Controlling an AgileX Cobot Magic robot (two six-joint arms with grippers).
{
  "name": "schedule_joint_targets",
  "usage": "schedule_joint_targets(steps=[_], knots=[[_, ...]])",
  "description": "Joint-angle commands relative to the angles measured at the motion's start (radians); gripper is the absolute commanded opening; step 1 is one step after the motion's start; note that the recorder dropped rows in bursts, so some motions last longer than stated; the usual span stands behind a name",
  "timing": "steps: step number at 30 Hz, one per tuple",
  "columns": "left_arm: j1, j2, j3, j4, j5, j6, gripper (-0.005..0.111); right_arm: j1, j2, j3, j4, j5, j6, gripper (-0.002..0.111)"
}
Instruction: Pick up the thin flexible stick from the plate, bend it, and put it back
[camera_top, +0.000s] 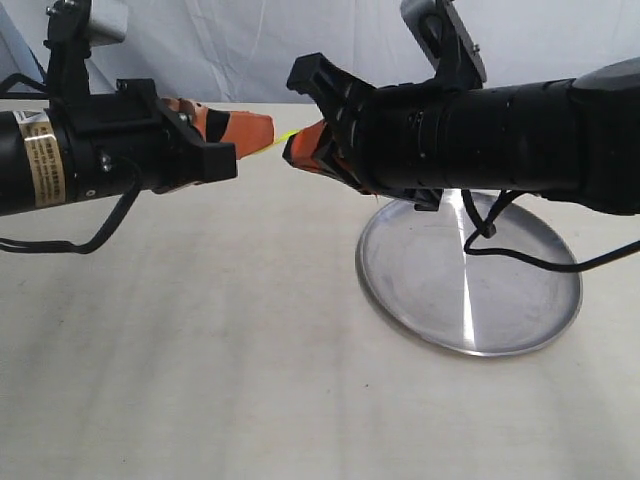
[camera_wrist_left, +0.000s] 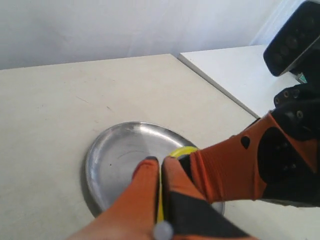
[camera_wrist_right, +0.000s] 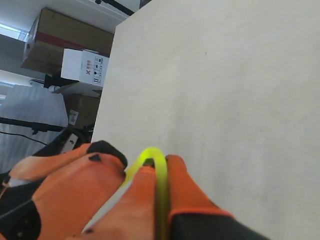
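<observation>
Table (camera_top: 200, 380): pale and bare under both of my tools, well below them.

Plate (camera_top: 420, 290): flat on the table, below and behind my right tool, partly under that arm. It is well apart from my left tool and has nothing on it that I can see.

Right tool (camera_top: 300, 148): clenched on one end of the stick, tip pointing at the left tool.

Left tool (camera_top: 255, 135): clenched on the other end, tip to tip with the right, almost touching.

Stick (camera_top: 285, 137): up in the air between the two tips, off the plate. It is bowed into a tight yellow arch that stands proud of the pads in both wrist views.

Relation for the next move: the stick's long axis runs from tool to tool. The plate lies on the right tool's side, so I judge the right arm the nearer one to carry it back down.

Hard to make out: most of the stick is buried between the pads. I cannot tell whether it is kinked or cracked at the bend. The right arm cuts off the plate's far rim.
</observation>
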Motion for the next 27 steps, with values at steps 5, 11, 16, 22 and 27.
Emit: schedule_joint_targets(steps=[5, 11, 16, 22, 27], knots=[[-0.012, 0.003, 0.005, -0.055, -0.032, 0.050, 0.000, -0.008, 0.006, -0.013, -0.024, -0.011, -0.009, -0.001], [-0.012, 0.003, -0.008, -0.080, -0.049, 0.095, 0.000, 0.031, 0.074, -0.015, 0.003, -0.003, 0.012, -0.001], [-0.012, 0.021, -0.008, -0.103, -0.035, 0.107, 0.000, 0.074, 0.077, -0.024, 0.072, -0.071, -0.039, -0.001], [-0.012, 0.077, -0.008, -0.112, -0.079, 0.123, 0.000, 0.080, 0.079, -0.045, 0.091, -0.065, -0.040, -0.001], [-0.012, 0.087, -0.008, -0.188, -0.121, 0.196, 0.000, 0.081, 0.079, -0.047, 0.096, -0.056, -0.040, -0.001]])
